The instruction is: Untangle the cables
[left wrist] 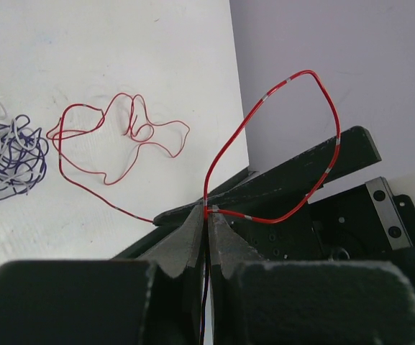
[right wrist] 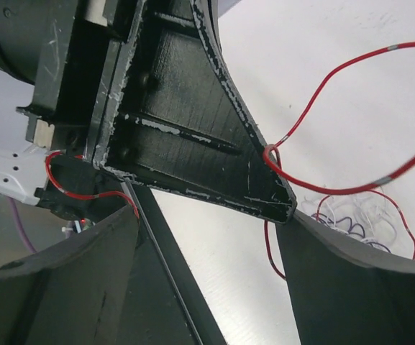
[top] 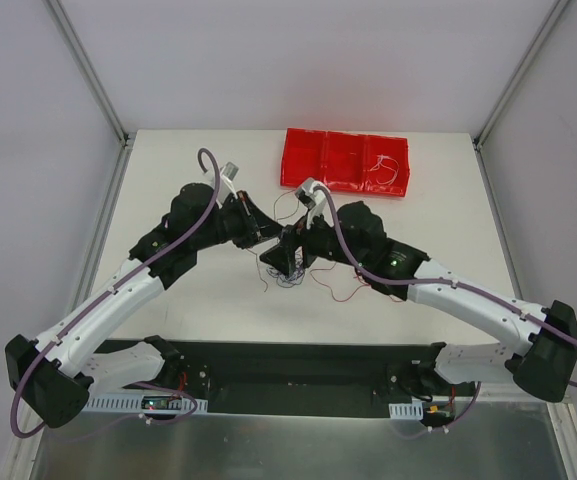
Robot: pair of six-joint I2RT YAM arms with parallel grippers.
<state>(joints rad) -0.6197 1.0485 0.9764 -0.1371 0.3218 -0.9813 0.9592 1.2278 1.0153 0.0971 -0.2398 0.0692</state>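
Red wire (left wrist: 311, 72) is being pinched in the clamped left gripper (left wrist: 207, 223) at the middle of the table (top: 218, 310), beside the white-and-purple clump (left wrist: 9, 158), while the right gripper (right wrist: 207, 215) is hanging wide around that pinch, likely needing to close on the strand and pull apart.

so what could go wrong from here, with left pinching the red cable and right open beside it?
1. The right gripper is open, with its fingers on either side of the left gripper's tip. Closing now may clamp that finger rather than the red cable.
2. The red cable's loose part lies curled beside the purple and white clump. Whether it is fully free is unclear, so a pull might drag the clump along.
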